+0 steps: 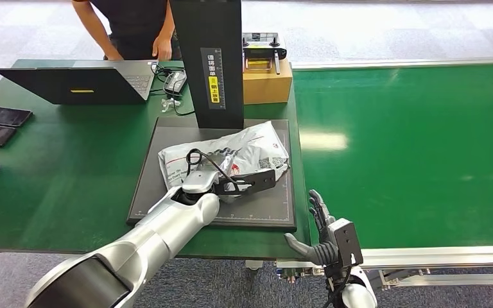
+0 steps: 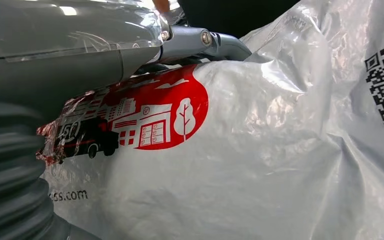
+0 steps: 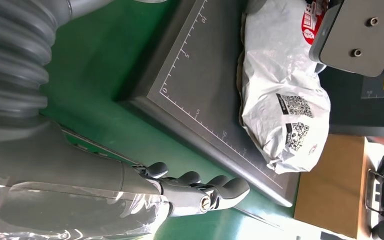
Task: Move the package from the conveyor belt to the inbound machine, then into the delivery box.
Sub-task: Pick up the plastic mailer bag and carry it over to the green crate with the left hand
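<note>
The package [image 1: 231, 154], a crinkled white plastic mailer with a red logo and QR codes, lies on the dark platform [image 1: 167, 138] of the inbound machine, just in front of the machine's black upright post [image 1: 207, 58]. It sits there, code side up, presumably so that the machine can register it; the conveyor leg of the task looks finished and the delivery-box leg remains.

The left robot hand [image 1: 241, 183] lies on the package's near edge, dark fingers stretched along the plastic. In the left wrist view the thumb [image 2: 200, 42] presses against the film beside the red logo [image 2: 145, 115], but whether the fingers are actually clamped on the bag or merely resting on it cannot be told.

The right robot hand [image 1: 321, 231] hovers beside the platform's near right corner, over the edge of the green belt [image 1: 411, 147], fingers apart and holding nothing. It seems parked out of the way.

Behind the post, a person [image 1: 135, 25] stands at a laptop [image 1: 77, 83] on the worktop [image 1: 58, 167].
</note>
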Robot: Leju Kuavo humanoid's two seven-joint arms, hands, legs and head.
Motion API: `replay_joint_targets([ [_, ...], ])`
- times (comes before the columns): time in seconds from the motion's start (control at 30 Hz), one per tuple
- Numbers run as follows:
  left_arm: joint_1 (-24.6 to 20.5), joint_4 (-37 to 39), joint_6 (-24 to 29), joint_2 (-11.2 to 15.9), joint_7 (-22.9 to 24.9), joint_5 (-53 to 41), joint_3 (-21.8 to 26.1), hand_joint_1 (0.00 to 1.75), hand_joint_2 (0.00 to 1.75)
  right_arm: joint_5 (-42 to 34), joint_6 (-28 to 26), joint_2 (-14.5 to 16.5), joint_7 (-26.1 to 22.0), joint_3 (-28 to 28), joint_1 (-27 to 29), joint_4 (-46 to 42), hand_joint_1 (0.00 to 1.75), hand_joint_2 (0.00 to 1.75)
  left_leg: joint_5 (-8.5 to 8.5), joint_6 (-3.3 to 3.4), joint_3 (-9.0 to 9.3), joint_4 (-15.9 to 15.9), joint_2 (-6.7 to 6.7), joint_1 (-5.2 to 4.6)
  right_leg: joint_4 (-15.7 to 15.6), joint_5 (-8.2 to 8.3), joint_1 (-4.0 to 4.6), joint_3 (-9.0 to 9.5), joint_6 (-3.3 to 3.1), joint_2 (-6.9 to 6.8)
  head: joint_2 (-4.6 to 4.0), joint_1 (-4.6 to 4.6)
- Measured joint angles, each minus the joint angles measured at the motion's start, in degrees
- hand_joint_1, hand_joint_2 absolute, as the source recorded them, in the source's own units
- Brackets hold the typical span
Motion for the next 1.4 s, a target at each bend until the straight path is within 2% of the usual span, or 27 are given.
replay_joint_targets([
  [0.03, 0.0, 0.0, -0.1, 0.0, 0.0, 0.0, 0.1, 0.01, 1.75, 0.0, 0.0, 0.0, 0.0, 0.0, 0.0, 0.0, 0.0, 1.75, 0.0, 0.0, 0.0, 0.0, 0.0, 0.0, 0.0, 0.0, 0.0, 0.0, 0.0, 0.0, 0.0, 0.0],
  [0.07, 0.0, 0.1, -0.2, 0.1, 0.0, -0.1, 0.3, 0.22, 1.75, 0.0, -0.1, 0.0, 0.0, 0.0, 0.0, 0.0, 0.0, 1.75, 0.0, 0.0, 0.01, 0.0, 0.0, 0.0, 0.0, 0.0, 0.0, 0.0, 0.0, 0.0, 0.0, 0.0],
  [0.17, 0.0, 0.2, -0.2, 0.1, 0.0, -0.3, 0.4, 1.48, 1.75, 0.0, -0.1, 0.0, 0.0, 0.0, 0.1, 0.0, 0.0, 1.75, 0.0, 0.0, 0.01, 0.0, 0.0, 0.0, 0.0, 0.0, 0.0, 0.0, 0.0, 0.0, 0.0, 0.0],
  [0.2, 0.0, 0.2, -0.1, 0.1, -0.1, -0.4, 0.4, 1.71, 1.75, 0.0, -0.1, 0.0, 0.0, 0.0, 0.1, 0.0, 0.0, 1.75, 0.0, 0.0, 0.01, 0.0, 0.0, 0.0, 0.0, 0.0, 0.0, 0.0, 0.0, 0.0, 0.0, 0.0],
  [0.23, 0.0, 0.2, 0.2, 0.1, -0.3, -0.5, 0.5, 1.75, 1.75, 0.0, -0.1, 0.0, 0.0, 0.0, 0.1, 0.0, 0.0, 1.75, 0.0, 0.0, 0.01, 0.0, 0.0, 0.0, 0.0, 0.0, 0.0, 0.0, 0.0, 0.0, 0.0, 0.0],
  [1.03, 0.1, 0.6, 4.7, 0.1, -4.4, -2.5, 2.6, 1.75, 1.75, 0.1, -0.7, 0.0, 0.2, -0.6, 0.5, -0.4, 0.0, 1.75, 0.0, 0.0, 0.01, 0.0, 0.0, 0.0, 0.0, 0.01, 0.0, 0.01, 0.0, 0.01, 0.0, 0.0],
  [1.2, 0.5, 0.6, 8.2, 0.1, -5.1, -5.9, 2.4, 1.75, 1.75, 0.2, -0.6, 0.0, 0.3, -0.7, 0.7, -0.9, 0.0, 1.75, 0.0, 0.0, 0.0, 0.0, 0.0, 0.0, 0.0, 0.01, 0.0, 0.0, 0.01, 0.01, 0.0, 0.0],
  [1.4, 0.4, 0.6, 18.2, 0.9, -7.0, -11.1, 1.5, 1.75, 1.75, 0.3, -0.3, 0.0, 0.3, -0.8, 1.1, -1.6, 0.0, 1.75, 0.0, 0.0, -0.01, 0.0, 0.0, 0.0, 0.0, 0.01, 0.0, 0.0, 0.01, 0.0, 0.0, 0.0],
])
